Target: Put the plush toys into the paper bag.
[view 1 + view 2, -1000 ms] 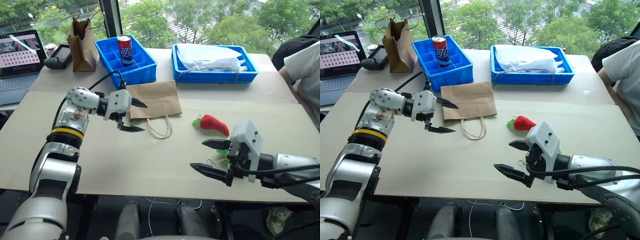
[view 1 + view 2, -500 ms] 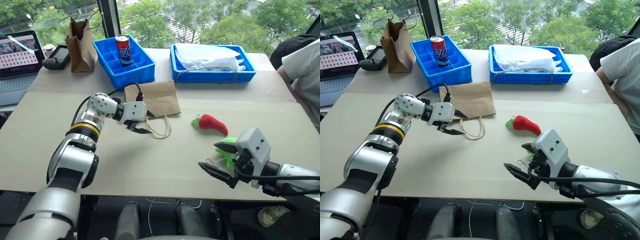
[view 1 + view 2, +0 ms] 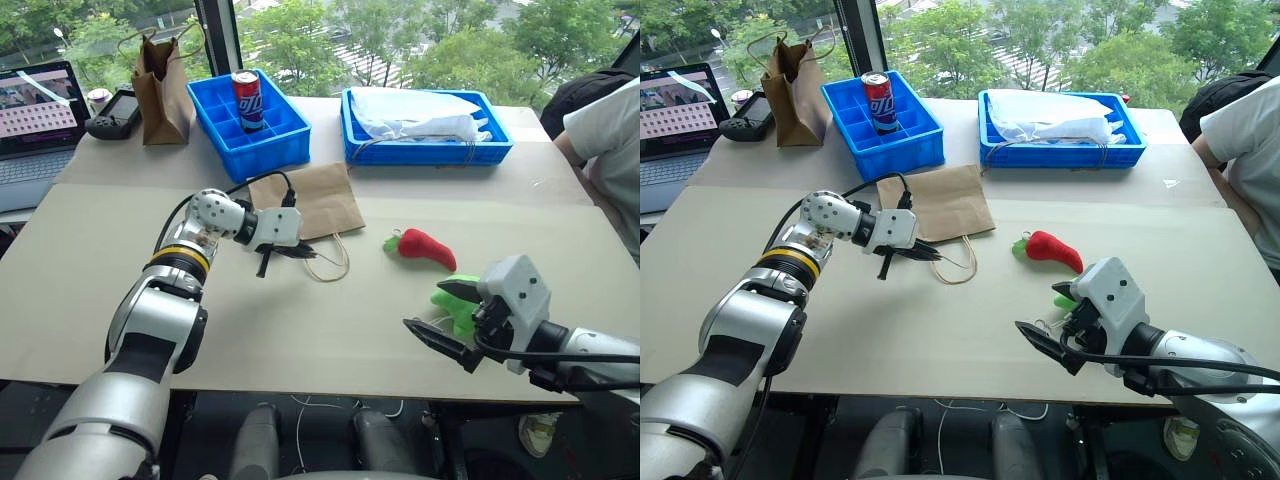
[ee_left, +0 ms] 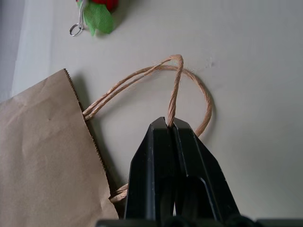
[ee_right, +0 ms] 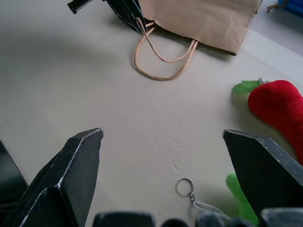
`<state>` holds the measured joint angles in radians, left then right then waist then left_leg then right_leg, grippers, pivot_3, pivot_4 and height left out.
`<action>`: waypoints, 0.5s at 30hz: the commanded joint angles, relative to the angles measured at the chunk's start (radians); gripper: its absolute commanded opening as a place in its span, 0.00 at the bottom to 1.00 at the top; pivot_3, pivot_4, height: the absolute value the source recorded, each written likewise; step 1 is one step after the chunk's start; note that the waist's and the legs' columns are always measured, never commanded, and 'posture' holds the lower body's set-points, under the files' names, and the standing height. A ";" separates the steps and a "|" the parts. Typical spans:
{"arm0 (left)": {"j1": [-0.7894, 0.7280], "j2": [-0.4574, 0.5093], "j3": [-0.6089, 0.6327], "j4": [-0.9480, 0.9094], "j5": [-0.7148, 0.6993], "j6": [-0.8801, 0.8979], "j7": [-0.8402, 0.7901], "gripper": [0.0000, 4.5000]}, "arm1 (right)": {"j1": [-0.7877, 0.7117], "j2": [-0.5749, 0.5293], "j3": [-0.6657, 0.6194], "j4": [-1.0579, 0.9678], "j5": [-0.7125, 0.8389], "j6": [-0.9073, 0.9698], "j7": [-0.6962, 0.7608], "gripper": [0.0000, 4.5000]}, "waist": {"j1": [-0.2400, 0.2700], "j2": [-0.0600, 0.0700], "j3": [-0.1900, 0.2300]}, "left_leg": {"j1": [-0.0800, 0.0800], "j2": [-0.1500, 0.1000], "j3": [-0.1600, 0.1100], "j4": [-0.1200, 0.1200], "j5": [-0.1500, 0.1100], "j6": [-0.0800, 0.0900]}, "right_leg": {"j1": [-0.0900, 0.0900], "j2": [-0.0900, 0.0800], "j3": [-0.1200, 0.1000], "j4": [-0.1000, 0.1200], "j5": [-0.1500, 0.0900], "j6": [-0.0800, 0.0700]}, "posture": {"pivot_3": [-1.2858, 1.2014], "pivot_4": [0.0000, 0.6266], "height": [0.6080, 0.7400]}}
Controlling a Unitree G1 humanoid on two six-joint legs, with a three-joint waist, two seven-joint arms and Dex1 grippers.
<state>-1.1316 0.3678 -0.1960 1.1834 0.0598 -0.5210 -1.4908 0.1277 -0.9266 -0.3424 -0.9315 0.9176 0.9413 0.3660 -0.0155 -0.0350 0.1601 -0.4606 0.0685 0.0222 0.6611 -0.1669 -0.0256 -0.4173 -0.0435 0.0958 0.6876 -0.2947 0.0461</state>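
Two pincers are mine, and the work is split between them. My left gripper (image 4: 173, 124) is clamped tight on one twine handle (image 4: 174, 90) of the paper bag (image 3: 305, 198), which lies flat on the table (image 3: 300, 320) with its mouth toward me. The strand runs straight out from between my closed fingertips to the top of its loop; the second handle (image 5: 163, 72) lies slack on the surface beside it.

To do this step well, I judge I should lift the pinched handle up and slightly away from the bag's body, slowly, so the upper wall peels off the lower one and the mouth gapes. Pulling too sharply would likely drag the whole light bag across the table instead of opening it. The twine is thin, so I should keep full pressure and watch for it slipping out.

My right gripper (image 3: 442, 313) is spread wide with nothing in it. The green plush (image 3: 455, 305) sits just beyond and between its fingers, its key ring (image 5: 184, 187) near me. The red chili (image 3: 428, 248) lies further out, beyond the green toy, near the bag's mouth and well clear of my left fingertips.
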 commanded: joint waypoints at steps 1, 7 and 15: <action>-0.028 -0.017 0.056 -0.170 -0.154 0.261 -0.118 0.01 | 0.017 0.012 -0.022 -0.025 0.019 -0.022 0.015 1.00 | -0.001 0.000 0.000 | 0.000 0.000 0.000 0.000 0.000 0.000 | 0.000 0.000 0.000 0.000 0.000 0.000 | 0.52 0.24 0.62; 0.116 0.040 0.003 -0.649 -0.352 0.782 -0.124 0.01 | 0.079 0.049 -0.026 -0.043 0.051 -0.014 -0.004 1.00 | -0.009 0.001 0.000 | 0.001 0.000 -0.002 0.000 0.000 0.000 | 0.002 0.000 0.000 0.000 -0.001 0.001 | 0.52 0.24 0.62; 0.229 0.070 0.044 -1.020 -0.529 1.234 -0.020 0.00 | 0.041 0.206 0.069 0.002 0.034 -0.046 -0.125 0.69 | -0.016 0.001 -0.001 | 0.004 -0.001 -0.006 0.001 0.001 0.001 | 0.005 0.001 -0.002 0.003 -0.002 0.003 | 0.52 0.24 0.62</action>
<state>-0.9029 0.4331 -0.1793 0.2320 -0.4154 0.6425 -1.5441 0.1940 -0.7500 -0.2938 -0.9308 0.9703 0.9286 0.2766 -0.0310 -0.0339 0.1595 -0.4561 0.0675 0.0166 0.6621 -0.1656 -0.0245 -0.4111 -0.0428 0.0944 0.6910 -0.2981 0.0509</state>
